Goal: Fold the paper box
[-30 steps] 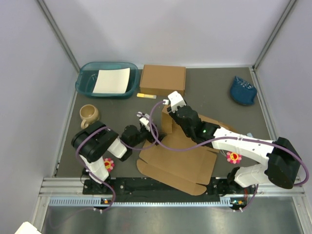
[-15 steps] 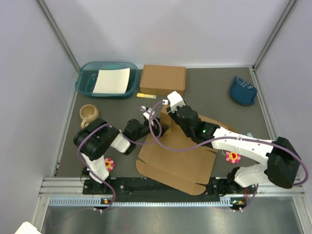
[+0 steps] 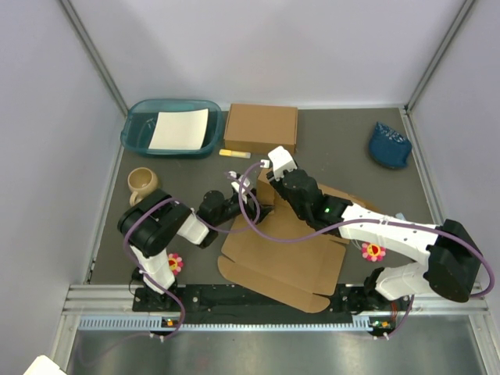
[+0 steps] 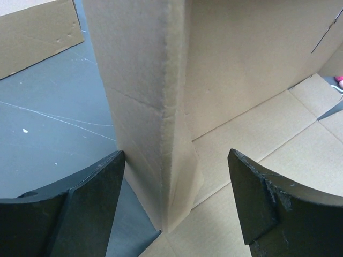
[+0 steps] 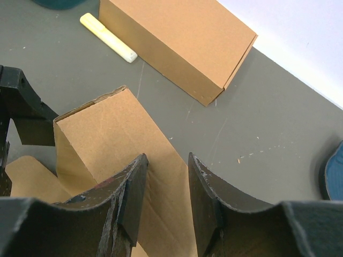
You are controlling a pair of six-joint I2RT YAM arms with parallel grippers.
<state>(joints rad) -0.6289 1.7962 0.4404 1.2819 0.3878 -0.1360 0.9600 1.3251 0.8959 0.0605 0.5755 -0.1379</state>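
The paper box [image 3: 289, 250] lies mostly flat as a brown die-cut sheet at the table's middle, with one wall [image 3: 266, 195] raised at its far left. In the right wrist view my right gripper [image 5: 167, 187] is shut across the top of that hollow wall [image 5: 107, 134]. My left gripper [image 3: 241, 183] is at the wall's left end. Its jaws [image 4: 177, 198] are open, one on each side of the folded corner edge [image 4: 155, 107], without pressing it. The sheet's inner floor [image 4: 268, 134] shows to the right.
A closed brown box [image 3: 262, 127] stands behind, with a yellow stick [image 3: 234, 154] at its front left. At back left is a teal tray [image 3: 134, 139] holding white paper [image 3: 180, 129]. A tan cup [image 3: 143, 182] sits left, a blue bundle [image 3: 389, 144] far right.
My left gripper has moved right and away from me, up to the raised wall's end. The right arm and the wall have stayed still.
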